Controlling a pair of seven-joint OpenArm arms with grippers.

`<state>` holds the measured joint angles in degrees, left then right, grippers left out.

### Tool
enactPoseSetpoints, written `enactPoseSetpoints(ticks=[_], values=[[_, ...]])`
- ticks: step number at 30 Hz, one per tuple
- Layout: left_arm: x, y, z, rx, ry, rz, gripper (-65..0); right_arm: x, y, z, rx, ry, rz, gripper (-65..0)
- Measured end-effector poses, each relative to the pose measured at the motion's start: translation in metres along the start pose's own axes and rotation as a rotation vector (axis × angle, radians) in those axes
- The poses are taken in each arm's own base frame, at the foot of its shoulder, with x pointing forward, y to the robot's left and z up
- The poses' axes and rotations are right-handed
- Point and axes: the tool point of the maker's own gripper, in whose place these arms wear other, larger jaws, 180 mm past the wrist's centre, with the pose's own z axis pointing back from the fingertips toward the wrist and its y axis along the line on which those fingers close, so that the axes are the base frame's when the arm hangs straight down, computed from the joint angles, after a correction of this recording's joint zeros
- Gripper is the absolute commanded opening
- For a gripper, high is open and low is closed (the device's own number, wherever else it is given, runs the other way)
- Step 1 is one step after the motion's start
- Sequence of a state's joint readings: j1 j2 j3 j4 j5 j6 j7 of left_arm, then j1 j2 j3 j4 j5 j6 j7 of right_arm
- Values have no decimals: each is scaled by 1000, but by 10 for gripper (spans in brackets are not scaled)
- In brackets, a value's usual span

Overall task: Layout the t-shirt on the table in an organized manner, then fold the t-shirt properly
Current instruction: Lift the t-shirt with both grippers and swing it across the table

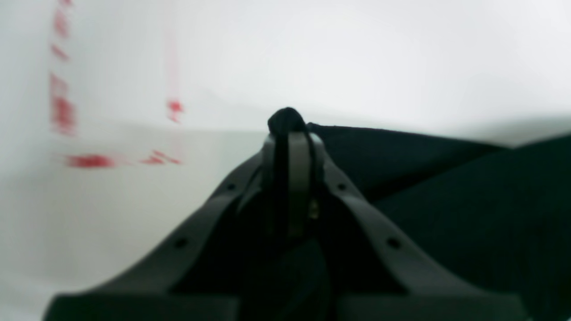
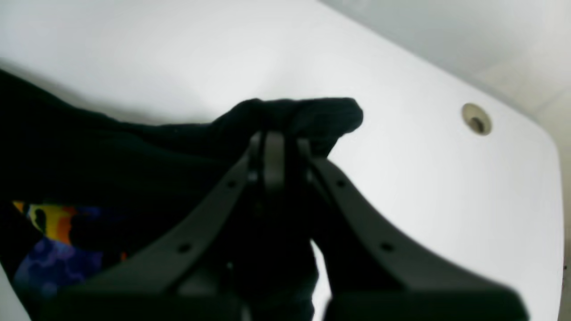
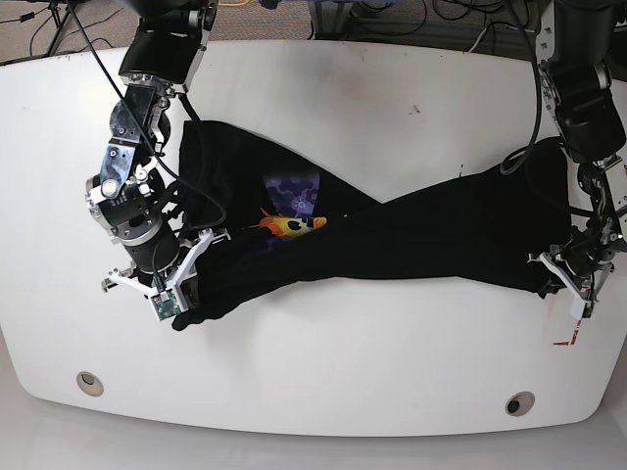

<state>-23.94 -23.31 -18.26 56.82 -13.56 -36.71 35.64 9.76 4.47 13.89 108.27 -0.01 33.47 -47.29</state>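
The black t-shirt [image 3: 411,240] lies twisted and stretched across the white table [image 3: 343,108], with its yellow-orange and purple print [image 3: 292,213] showing near the middle. At the shirt's right end my left gripper [image 3: 552,281] is shut on a bunch of black cloth; the left wrist view shows the left gripper [image 1: 289,136] pinching the t-shirt [image 1: 446,191] well above the table [image 1: 357,53]. At the shirt's lower left end my right gripper [image 3: 184,305] is shut on another bunch. In the right wrist view the right gripper [image 2: 276,140] pinches the t-shirt [image 2: 111,151], whose print [image 2: 49,232] lies at the lower left.
Two round grommet holes [image 3: 89,382] [image 3: 519,402] sit near the table's front edge, one of them a hole [image 2: 476,119] beyond the right gripper. Red marks [image 3: 568,338] [image 1: 89,160] lie beside the left gripper. Cables run along the table's far edge.
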Motion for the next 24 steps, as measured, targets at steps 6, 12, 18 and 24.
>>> enactPoseSetpoints(ticks=[6, 12, 18, 24], values=[[36, 0, 21, 29, -51, -63, -650, 10, -10, 1, -25, -44, -5, -648], [83, 17, 56, 125, -110, -105, -650, 32, -26, 2, -52, -85, 38, -647], [164, 26, 101, 197, -286, -148, -650, 81, -59, 7, -120, -181, 88, -644], [212, 52, 154, 310, -338, -161, -650, 135, -97, 22, -210, -256, 146, -644]])
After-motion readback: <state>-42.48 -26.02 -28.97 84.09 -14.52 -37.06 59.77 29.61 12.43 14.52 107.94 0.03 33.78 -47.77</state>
